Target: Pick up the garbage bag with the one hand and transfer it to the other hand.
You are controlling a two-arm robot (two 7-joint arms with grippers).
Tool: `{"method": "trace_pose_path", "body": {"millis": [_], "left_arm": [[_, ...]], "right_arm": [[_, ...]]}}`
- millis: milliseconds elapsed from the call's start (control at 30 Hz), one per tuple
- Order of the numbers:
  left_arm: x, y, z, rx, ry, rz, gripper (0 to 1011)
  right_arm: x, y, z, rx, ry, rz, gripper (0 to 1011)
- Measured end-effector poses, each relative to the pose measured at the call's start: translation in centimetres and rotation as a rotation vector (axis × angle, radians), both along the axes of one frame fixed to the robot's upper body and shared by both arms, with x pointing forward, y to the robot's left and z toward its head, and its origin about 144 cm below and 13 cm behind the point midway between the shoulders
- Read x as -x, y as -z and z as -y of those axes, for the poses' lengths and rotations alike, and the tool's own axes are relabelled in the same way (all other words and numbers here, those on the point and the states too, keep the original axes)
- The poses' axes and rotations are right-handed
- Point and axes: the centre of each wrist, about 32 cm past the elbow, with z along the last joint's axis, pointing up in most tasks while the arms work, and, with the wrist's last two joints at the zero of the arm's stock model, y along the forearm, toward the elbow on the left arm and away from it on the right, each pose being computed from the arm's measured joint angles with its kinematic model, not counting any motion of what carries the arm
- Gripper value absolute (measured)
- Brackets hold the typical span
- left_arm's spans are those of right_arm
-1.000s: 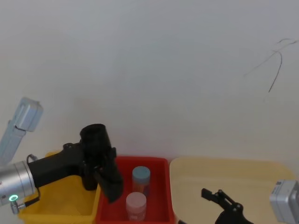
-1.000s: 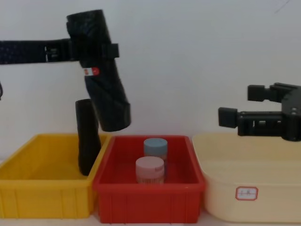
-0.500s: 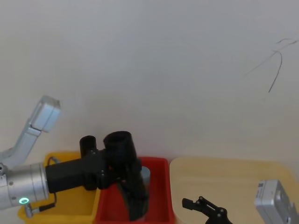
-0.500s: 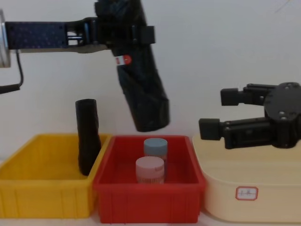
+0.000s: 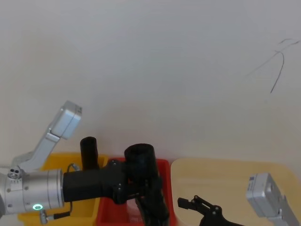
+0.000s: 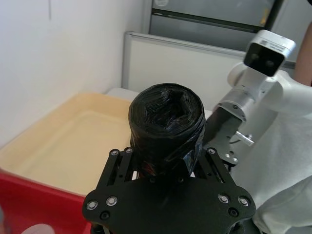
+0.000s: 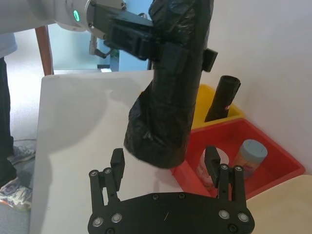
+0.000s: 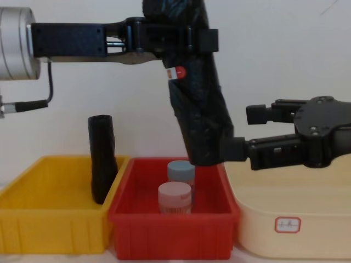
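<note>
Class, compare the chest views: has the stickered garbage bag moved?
Yes. The garbage bag, in the left gripper, shifted toward the robot's right: its lower end now hangs over the red bin's right side.

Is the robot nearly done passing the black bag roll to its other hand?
About halfway. Done: the left end effector holds the garbage bag above the red bin. In hand: the right end effector is open at the bag's lower end. To do: close on it, then the left lets go.

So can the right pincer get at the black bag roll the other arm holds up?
Probably yes: the right pincer is open, and the garbage bag hangs with its lower end free near it; the left pincer grips higher up.
</note>
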Motion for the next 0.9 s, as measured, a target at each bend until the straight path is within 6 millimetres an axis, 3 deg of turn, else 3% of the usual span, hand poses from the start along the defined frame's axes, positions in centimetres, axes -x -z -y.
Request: {"method": "trace_pose_path", "body": {"millis": [900], "left_arm": [[-0.8,0.1,2.3,-0.002,0.106,-0.002,465]], "right_arm": [[-1.5,-0.2,-1.7,-0.044,-0.041,-0.064,1001]]}}
